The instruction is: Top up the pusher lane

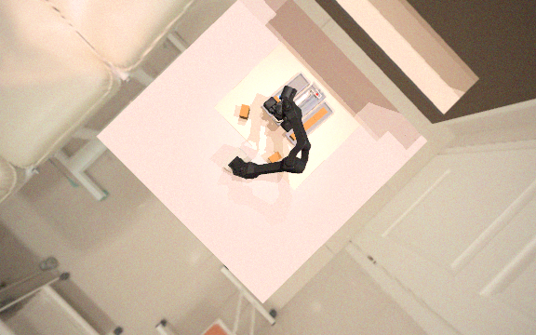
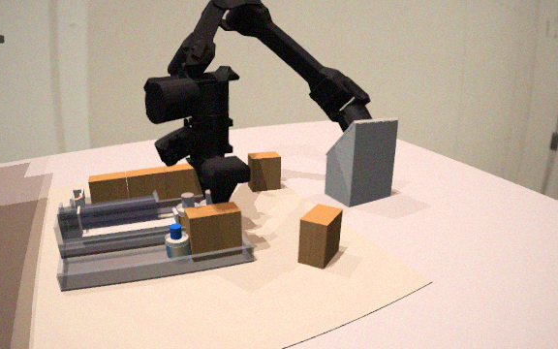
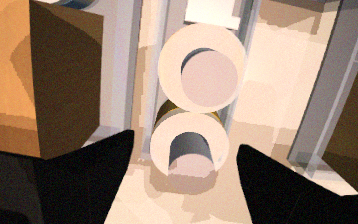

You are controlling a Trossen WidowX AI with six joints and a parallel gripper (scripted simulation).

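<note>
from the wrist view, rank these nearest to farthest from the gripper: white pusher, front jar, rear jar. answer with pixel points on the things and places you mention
1. front jar (image 2: 208, 196) (image 3: 192, 165), at the lane's front end
2. rear jar (image 2: 188, 199) (image 3: 210, 77), directly behind it
3. white pusher (image 1: 301, 99) (image 2: 129, 227) (image 3: 212, 11), behind both

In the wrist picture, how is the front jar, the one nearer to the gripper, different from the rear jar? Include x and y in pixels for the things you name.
The front jar (image 3: 190, 150) stands between the open fingers of the gripper (image 3: 186, 144) (image 2: 220, 199); the rear jar (image 3: 207, 75) (image 2: 188, 200) is beyond them. The front jar shows much of its cap's dark side, the rear jar only a thin dark crescent. Both have pale round shoulders and pinkish cap tops.
</note>
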